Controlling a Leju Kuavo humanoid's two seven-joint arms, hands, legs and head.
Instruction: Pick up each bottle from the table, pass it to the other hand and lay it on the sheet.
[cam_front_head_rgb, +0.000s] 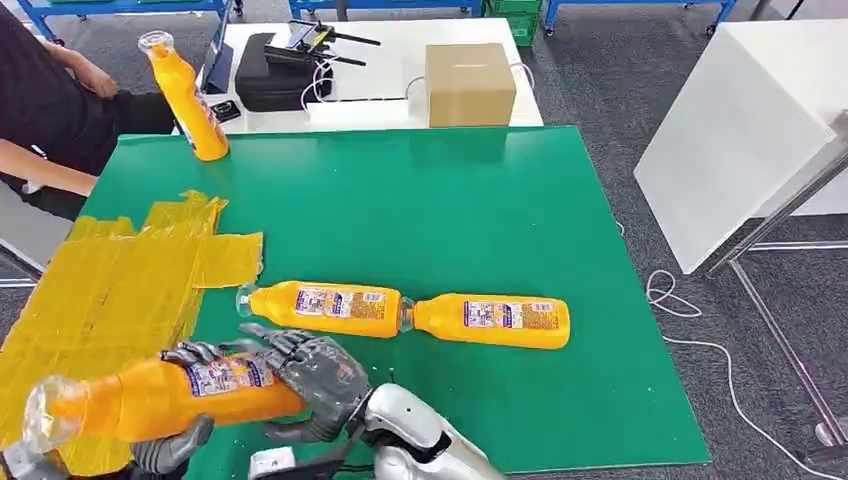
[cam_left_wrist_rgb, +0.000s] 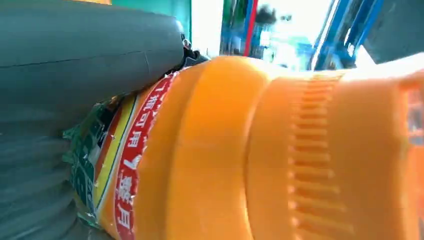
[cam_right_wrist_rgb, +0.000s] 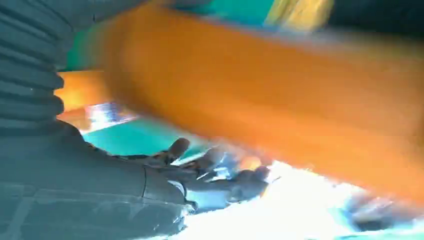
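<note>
Orange bottle (cam_front_head_rgb: 150, 398) level above the sheet (cam_front_head_rgb: 110, 290), left hand wrapped around it, right hand (cam_front_head_rgb: 310, 375) open at its base.

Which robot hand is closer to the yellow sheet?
Left. The left hand sits at the near edge of the sheet, under the held bottle. The right hand is off to the sheet's side, over the green table, at the bottle's base.

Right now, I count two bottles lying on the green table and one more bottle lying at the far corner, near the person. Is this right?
Not quite. The head view shows the far bottle standing upright, not lying. The two bottles do lie on the green table, neck to base.
</note>
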